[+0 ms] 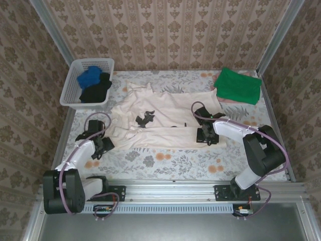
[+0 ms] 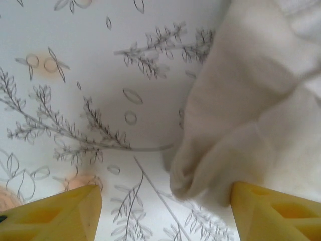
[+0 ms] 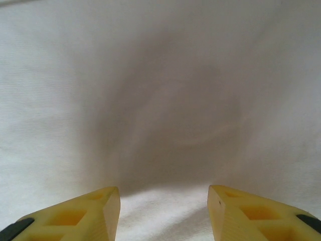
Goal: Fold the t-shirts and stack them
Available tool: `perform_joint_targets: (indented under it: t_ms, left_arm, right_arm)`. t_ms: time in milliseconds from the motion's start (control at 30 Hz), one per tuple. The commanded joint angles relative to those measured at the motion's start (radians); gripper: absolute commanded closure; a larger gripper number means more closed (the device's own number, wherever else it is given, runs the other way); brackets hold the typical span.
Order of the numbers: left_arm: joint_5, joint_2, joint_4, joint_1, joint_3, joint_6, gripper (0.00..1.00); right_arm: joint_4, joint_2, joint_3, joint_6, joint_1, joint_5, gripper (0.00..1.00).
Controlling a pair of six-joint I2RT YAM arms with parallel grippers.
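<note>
A large cream t-shirt with a small black print lies spread across the middle of the table, its near hem folded up. My left gripper stands open at the shirt's near-left corner. In the left wrist view the cream cloth's rounded edge reaches down between the yellow fingers of the left gripper without being pinched. My right gripper sits over the shirt's near-right part, and in its wrist view the right gripper is open just above smooth cream cloth. A folded green t-shirt lies on a pink one at the back right.
A white lattice basket at the back left holds a blue t-shirt and a black one. The floral tablecloth shows bare along the near edge. Patterned walls close in the back and both sides.
</note>
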Motion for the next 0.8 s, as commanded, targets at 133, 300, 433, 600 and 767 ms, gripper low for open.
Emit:
perform_joint_targets:
  t_ms: [133, 300, 433, 600, 767]
  left_arm:
    - [0.092, 0.088, 0.153, 0.033, 0.045, 0.035, 0.40]
    - [0.175, 0.113, 0.153, 0.050, 0.050, 0.071, 0.90]
    - [0.163, -0.069, 0.063, 0.075, 0.022, 0.032, 1.00]
    - [0.088, -0.306, -0.078, 0.113, 0.013, -0.010, 1.00]
    - [0.125, -0.332, -0.088, 0.150, -0.021, -0.049, 1.00]
  right_arm:
    - [0.028, 0.004, -0.035, 0.047, -0.030, -0.058, 0.49]
    - [0.010, 0.012, -0.033, 0.041, -0.056, -0.071, 0.49]
    - [-0.012, 0.007, -0.039, 0.034, -0.096, -0.077, 0.49]
    - [-0.044, 0.035, -0.018, 0.021, -0.114, -0.100, 0.50]
    - [-0.081, 0.033, 0.004, -0.004, -0.120, -0.089, 0.50]
